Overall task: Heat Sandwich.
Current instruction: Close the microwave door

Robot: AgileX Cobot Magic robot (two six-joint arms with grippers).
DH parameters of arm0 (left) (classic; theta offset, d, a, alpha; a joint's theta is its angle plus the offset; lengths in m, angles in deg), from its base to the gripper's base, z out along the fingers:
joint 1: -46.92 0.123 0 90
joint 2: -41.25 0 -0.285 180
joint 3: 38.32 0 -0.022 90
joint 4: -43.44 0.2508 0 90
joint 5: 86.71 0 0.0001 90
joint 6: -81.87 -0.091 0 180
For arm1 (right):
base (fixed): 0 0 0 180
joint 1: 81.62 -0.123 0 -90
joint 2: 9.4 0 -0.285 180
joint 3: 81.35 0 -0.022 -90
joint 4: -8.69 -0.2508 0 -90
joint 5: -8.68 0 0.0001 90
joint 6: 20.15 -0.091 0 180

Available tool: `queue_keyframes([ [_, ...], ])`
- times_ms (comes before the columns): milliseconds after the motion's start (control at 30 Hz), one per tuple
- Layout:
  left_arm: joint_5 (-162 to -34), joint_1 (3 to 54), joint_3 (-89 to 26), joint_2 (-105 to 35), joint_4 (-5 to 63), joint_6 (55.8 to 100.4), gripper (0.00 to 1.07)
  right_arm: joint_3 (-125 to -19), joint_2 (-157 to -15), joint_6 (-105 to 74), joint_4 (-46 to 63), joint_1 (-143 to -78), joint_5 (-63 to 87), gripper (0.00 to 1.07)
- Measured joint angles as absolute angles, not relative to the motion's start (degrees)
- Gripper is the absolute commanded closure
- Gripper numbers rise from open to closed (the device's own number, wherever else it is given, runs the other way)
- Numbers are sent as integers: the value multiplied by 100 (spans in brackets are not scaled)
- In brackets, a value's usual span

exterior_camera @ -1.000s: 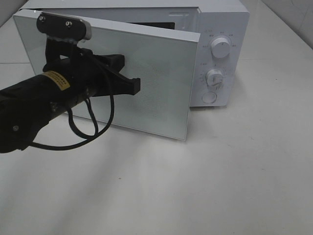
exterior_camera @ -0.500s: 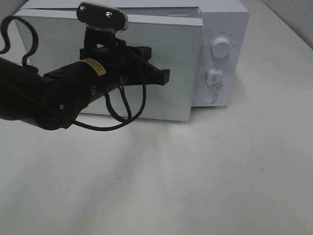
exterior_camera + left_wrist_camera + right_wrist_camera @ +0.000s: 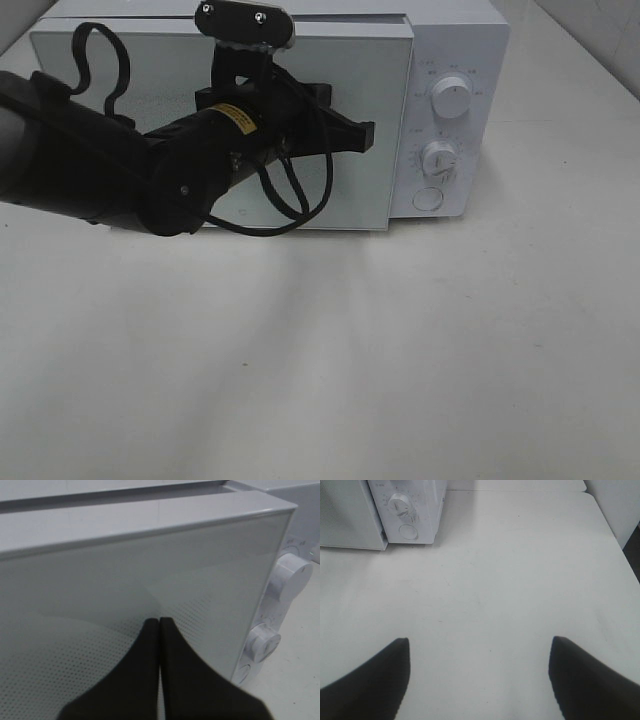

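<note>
The left gripper (image 3: 159, 622) has its two black fingers pressed flat together with nothing between them, and their joined tip rests against the frosted, dotted glass of the microwave (image 3: 455, 40) door (image 3: 370, 190). Pinched shut like this, the fingers make one blunt pusher, which suits shoving a flat panel better than spread jaws would. The contact is toward the door's free edge, on the side nearest the controls, where a push probably turns it most easily about the far hinge. The door stands slightly ajar, its free edge still out from the oven front. A thin dark seam shows along its top in the left wrist view, and the latch has not caught yet. The sandwich is in none of the views. The glass gives no look inside, so my judgement is that it sits in the oven behind the door. The right gripper (image 3: 480, 647) is spread wide and empty above the bare white table (image 3: 400, 350), well clear of the door's swing and facing the control panel. That panel carries an upper knob (image 3: 451, 99), a lower knob (image 3: 438, 157) and a round button (image 3: 427, 198), all untouched. Setting them looks like the step left once the door is firmly home.
</note>
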State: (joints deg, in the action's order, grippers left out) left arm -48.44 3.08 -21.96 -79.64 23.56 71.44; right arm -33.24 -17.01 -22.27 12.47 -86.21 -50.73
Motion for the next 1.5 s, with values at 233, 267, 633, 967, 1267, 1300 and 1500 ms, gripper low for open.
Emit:
queue_keyframes([
  [233,-4999,240,-2511,-8136,2299,6983,107,-3324,-1701,-2227,1247,-8621,-5073,34],
  [267,-5033,240,-2545,-8147,2287,6972,107,-3324,-1701,-2227,1247,-8621,-5073,34],
  [633,-5297,257,-2958,-8462,2333,6903,107,-3324,-1701,-2227,1247,-8621,-5073,34],
  [967,-5411,406,-3061,-8485,2299,6852,107,-3324,-1701,-2227,1247,-8621,-5073,34],
  [1267,-5417,406,-3066,-8485,2287,6852,107,-3324,-1701,-2227,1247,-8621,-5073,34],
  [1300,-5417,406,-3066,-8485,2287,6846,107,-3324,-1701,-2227,1247,-8621,-5073,34],
  [1500,-5417,406,-3066,-8485,2287,6840,107,-3324,-1701,-2227,1247,-8621,-5073,34],
])
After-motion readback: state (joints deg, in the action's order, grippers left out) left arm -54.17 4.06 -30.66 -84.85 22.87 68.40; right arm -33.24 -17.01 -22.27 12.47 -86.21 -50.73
